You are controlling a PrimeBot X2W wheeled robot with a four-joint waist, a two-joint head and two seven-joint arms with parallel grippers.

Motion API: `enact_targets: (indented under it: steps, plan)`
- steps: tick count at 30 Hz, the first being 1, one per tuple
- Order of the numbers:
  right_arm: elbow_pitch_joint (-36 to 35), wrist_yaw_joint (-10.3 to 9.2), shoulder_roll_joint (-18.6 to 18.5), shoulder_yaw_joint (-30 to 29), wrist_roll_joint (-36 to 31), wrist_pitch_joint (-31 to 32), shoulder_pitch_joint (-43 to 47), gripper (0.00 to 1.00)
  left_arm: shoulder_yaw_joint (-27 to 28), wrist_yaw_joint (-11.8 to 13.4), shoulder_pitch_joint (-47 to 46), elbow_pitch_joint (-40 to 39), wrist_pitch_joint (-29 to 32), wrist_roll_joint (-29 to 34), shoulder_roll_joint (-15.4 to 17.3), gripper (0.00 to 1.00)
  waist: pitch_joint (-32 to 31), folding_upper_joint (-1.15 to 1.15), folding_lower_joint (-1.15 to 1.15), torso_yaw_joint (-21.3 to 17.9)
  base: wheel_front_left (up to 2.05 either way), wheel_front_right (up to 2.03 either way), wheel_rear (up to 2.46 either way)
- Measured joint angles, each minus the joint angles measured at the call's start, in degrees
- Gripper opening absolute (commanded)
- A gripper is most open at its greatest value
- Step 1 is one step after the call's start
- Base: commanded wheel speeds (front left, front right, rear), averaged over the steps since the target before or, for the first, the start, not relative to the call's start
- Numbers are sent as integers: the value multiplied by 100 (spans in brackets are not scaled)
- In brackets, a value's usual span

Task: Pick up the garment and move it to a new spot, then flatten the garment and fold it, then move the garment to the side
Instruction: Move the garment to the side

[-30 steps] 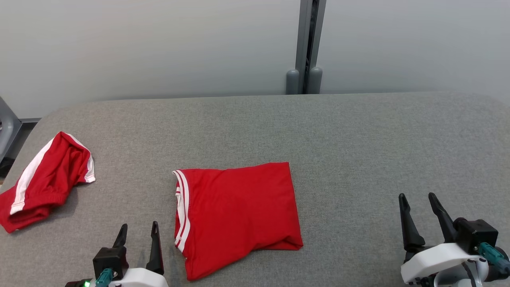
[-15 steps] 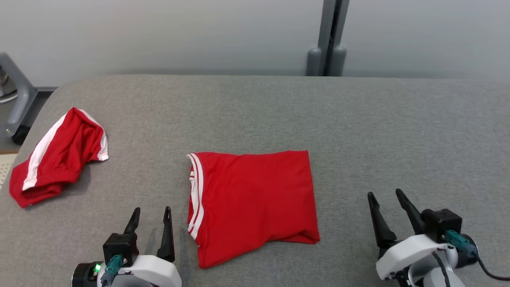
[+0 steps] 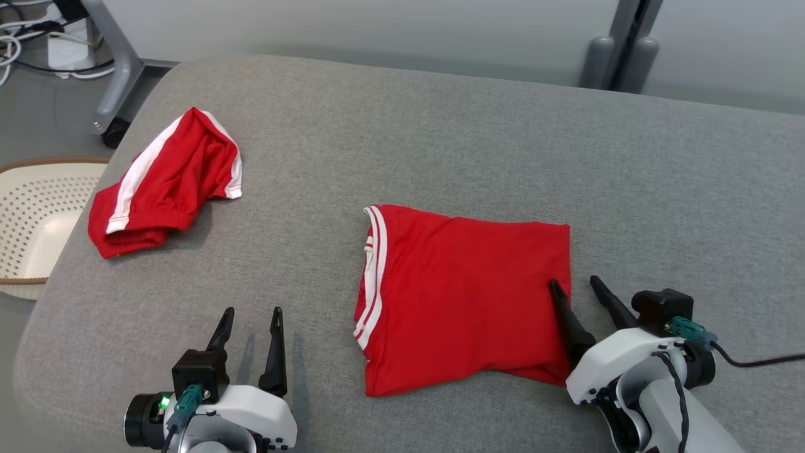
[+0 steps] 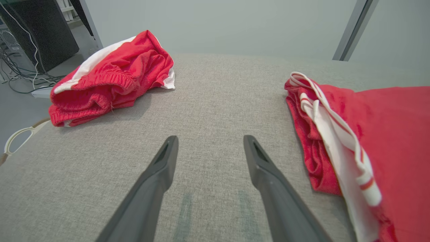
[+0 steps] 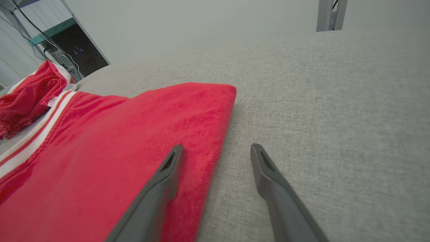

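- Head view, far left: crumpled red shorts point(image 3: 166, 182) lie on the grey worktop point(image 3: 440, 126).
- Left hand point(image 3: 253, 311), fingers apart and empty, sits beside the folded red garment point(image 3: 465, 296) at centre.
- Right hand point(image 3: 573, 282), also apart, straddles its right edge; folding looks done, shifting aside remains.

The head camera swung left and downward, so the scene shifted rightward in its view and a perforated cream basket point(image 3: 28, 217) came into sight at the left edge, beside the grey padded surface point(image 3: 440, 138). The right gripper point(image 3: 573, 282) moved from well clear of the folded red garment point(image 3: 465, 296) to its right edge. It arrived with jaws spread, one finger over the cloth and the other over bare surface.
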Motion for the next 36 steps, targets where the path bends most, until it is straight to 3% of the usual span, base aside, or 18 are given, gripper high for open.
enact_targets:
  steps: [5,6,7,8,9,20,27,36]
  plan:
    - [527,-1,-22,546,695,-18,-284,100,-13,1,-7,-15,0,-35,1,100,61,0,0,126,0,0,0]
    - [602,-2,-34,634,786,-19,-347,96,-12,1,-7,-20,0,-35,0,100,68,0,0,131,0,0,0]
    - [672,-2,-43,736,862,-24,-413,48,-11,2,-7,-24,0,-35,-2,100,72,0,0,129,0,0,0]
    - [715,-2,-46,815,923,-24,-465,16,-8,2,-7,-30,0,-35,-2,100,75,0,0,123,0,0,0]
    - [733,-2,-38,847,978,-24,-509,0,2,3,-7,-33,0,-35,-1,100,79,0,0,111,0,0,0]
    - [601,1,7,645,947,-13,-493,0,108,-16,-2,-78,0,121,1,100,-20,0,0,-448,0,0,0]
    - [430,1,3,642,957,-13,-304,0,145,-88,2,-94,0,215,0,100,-118,0,0,-1162,0,0,0]
    - [137,1,-8,769,1083,-13,-119,0,137,-202,-81,-107,0,333,-4,100,-161,0,0,-2514,0,0,0]
